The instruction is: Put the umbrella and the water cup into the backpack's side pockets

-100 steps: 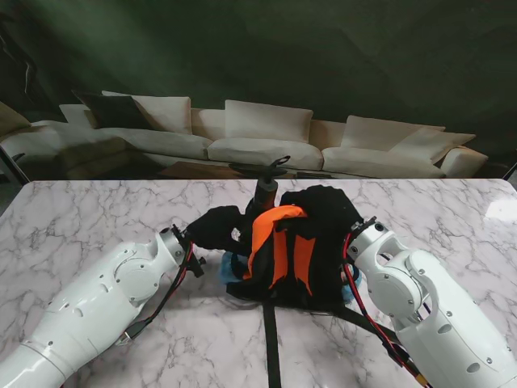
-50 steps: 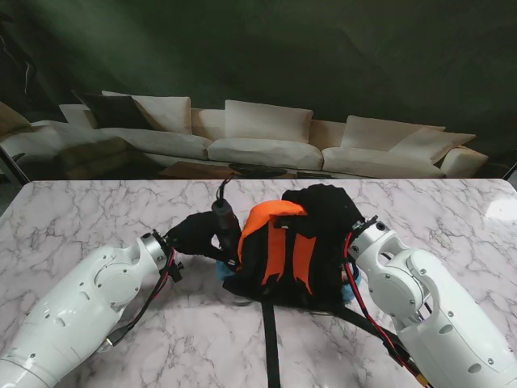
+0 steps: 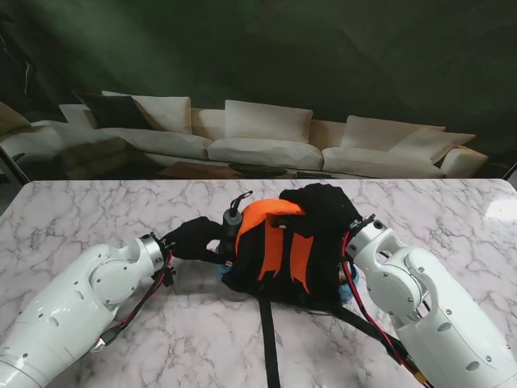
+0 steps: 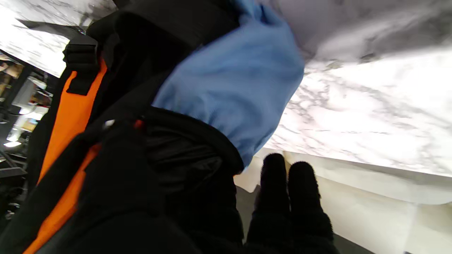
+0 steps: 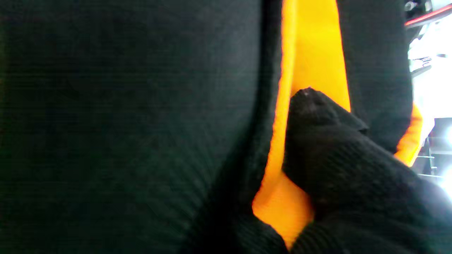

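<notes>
One backpack (image 3: 283,250), one umbrella (image 3: 232,222), two gloved robot hands.

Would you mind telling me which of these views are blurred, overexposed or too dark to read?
Stand view: sharp, evenly lit, with glare on the marble table at its far right corner. Left wrist view: the table is blown out and smeared, while the blue pocket reads clearly. Right wrist view: too close, the backpack fills it as dark fabric.

Black-gloved left robot hand (image 3: 196,238) around the umbrella (image 3: 232,225) beside the orange-and-black backpack (image 3: 284,246).
</notes>
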